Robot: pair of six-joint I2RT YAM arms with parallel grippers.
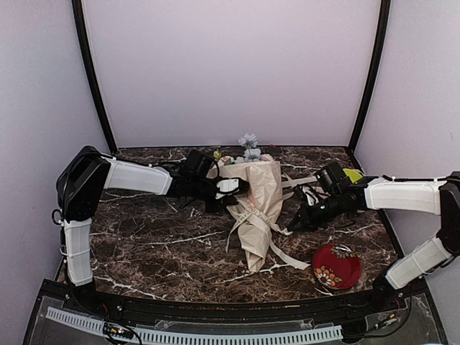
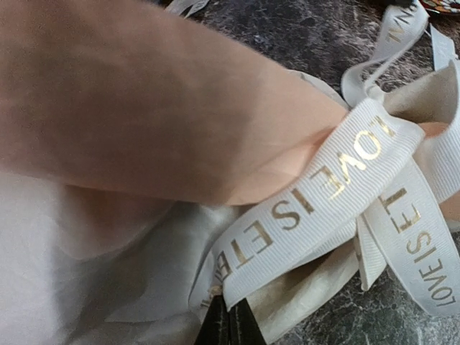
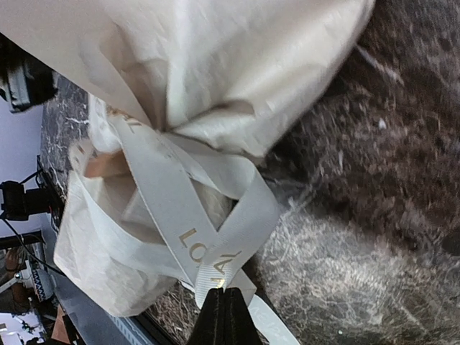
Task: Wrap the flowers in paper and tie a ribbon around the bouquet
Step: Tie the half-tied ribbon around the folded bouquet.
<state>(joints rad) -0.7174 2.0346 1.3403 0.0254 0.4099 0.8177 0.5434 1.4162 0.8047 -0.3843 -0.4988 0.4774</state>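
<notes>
**A:** Pinched shut at the very front, the left gripper (image 2: 230, 327) has its jaws pressed together on the ribbon (image 2: 327, 190), where the gold-lettered strip runs down to the tips.

**B:** And the right gripper (image 3: 223, 316)?

**A:** Same there. Its jaws are together, nipping a strand of that ribbon just below the gold letters.

**B:** Where does the ribbon go from the fingers?

**A:** It crosses in loose loops around the narrow waist of the bouquet (image 1: 255, 208). The paper (image 2: 144, 108) shows peach on one side and cream on the other.

**B:** And the bouquet itself?

**A:** It lies mid-way across the dark marbled table (image 1: 158, 244), with its wide end away from the arm bases. The flowers (image 1: 249, 147) poke out of that end. The left gripper is at its upper left and the right gripper just to its right. A red round thing (image 1: 336, 267) with a flower pattern sits near the right arm, apart from the bouquet.
</notes>
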